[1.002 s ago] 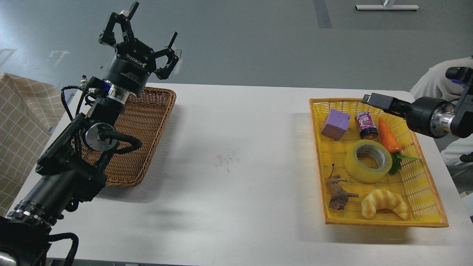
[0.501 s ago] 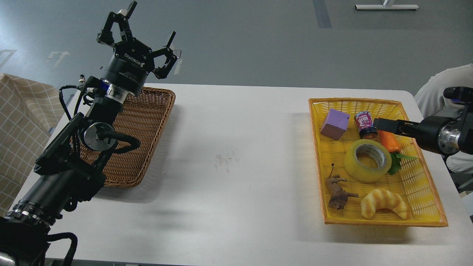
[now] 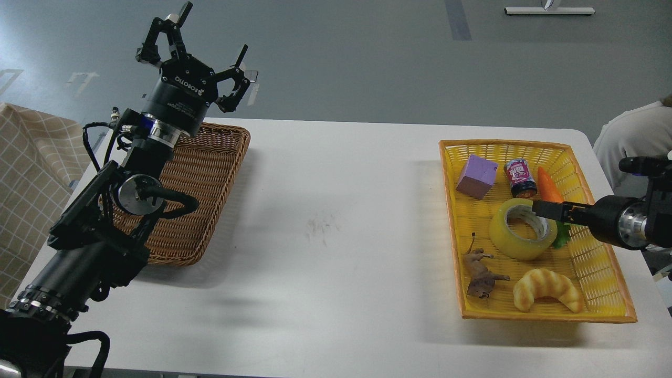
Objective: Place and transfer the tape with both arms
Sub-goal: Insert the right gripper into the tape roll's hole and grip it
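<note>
The tape (image 3: 505,237), a glossy yellow roll with a grey-white core, lies flat in the yellow basket (image 3: 450,226) at the right of the white table. My right gripper (image 3: 546,208) reaches in from the right, with its dark tip over the roll's right rim. It is seen side-on and its fingers cannot be told apart. My left gripper (image 3: 202,47) is open and empty. It is raised high above the far end of the brown wicker basket (image 3: 205,178) at the left.
The yellow basket also holds a purple block (image 3: 476,176), a small can (image 3: 520,177), a toy carrot (image 3: 548,190), a brown toy animal (image 3: 480,274) and a croissant toy (image 3: 546,290). A checked cloth (image 3: 26,173) hangs at the left. A person in white (image 3: 630,136) is at the right edge.
My right gripper has moved down and toward me, from beside the can and carrot to the tape's right rim. My left arm has barely moved.
</note>
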You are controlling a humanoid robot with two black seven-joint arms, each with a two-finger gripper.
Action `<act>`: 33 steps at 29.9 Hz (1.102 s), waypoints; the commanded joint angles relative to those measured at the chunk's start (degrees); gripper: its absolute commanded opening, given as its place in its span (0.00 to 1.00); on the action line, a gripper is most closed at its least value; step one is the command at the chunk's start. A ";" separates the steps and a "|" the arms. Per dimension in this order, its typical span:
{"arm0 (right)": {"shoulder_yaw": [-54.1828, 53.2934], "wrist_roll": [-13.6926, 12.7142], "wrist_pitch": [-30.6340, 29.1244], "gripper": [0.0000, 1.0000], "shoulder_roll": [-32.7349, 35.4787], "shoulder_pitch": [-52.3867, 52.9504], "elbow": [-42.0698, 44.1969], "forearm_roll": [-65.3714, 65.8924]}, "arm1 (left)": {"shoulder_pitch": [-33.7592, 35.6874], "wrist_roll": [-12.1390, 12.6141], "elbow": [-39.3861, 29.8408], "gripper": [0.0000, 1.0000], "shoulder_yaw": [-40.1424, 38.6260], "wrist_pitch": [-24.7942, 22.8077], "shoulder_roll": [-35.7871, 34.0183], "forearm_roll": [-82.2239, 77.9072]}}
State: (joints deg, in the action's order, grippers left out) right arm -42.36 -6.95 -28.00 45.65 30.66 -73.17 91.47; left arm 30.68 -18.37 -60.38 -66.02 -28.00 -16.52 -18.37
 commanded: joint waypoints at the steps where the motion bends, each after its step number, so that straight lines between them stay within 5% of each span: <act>1: 0.08 0.00 0.00 0.92 -0.56 -0.25 0.40 0.11 | -0.01 0.00 0.00 0.98 -0.08 0.00 0.00 0.00; 15: 0.17 0.00 0.00 0.79 -2.58 -1.49 1.28 1.78 | -0.09 0.00 0.00 0.98 -0.08 0.00 0.00 0.00; 21: 0.26 0.00 0.00 0.59 -3.46 -1.57 3.29 1.70 | -0.09 -0.09 0.00 0.98 -0.08 0.00 0.00 0.00; 26: 0.26 0.00 0.00 0.53 -4.16 -1.57 4.35 1.70 | -0.09 0.00 0.00 0.98 -0.08 0.00 0.00 0.00; 33: 1.93 0.35 0.00 0.21 -4.16 -1.66 4.44 1.43 | -0.09 -0.09 0.00 0.98 -0.08 0.00 0.00 0.09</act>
State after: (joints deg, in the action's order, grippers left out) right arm -41.05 -6.76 -28.00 41.45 29.00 -68.75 93.06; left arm 30.59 -18.42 -60.38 -66.08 -28.00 -16.52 -18.37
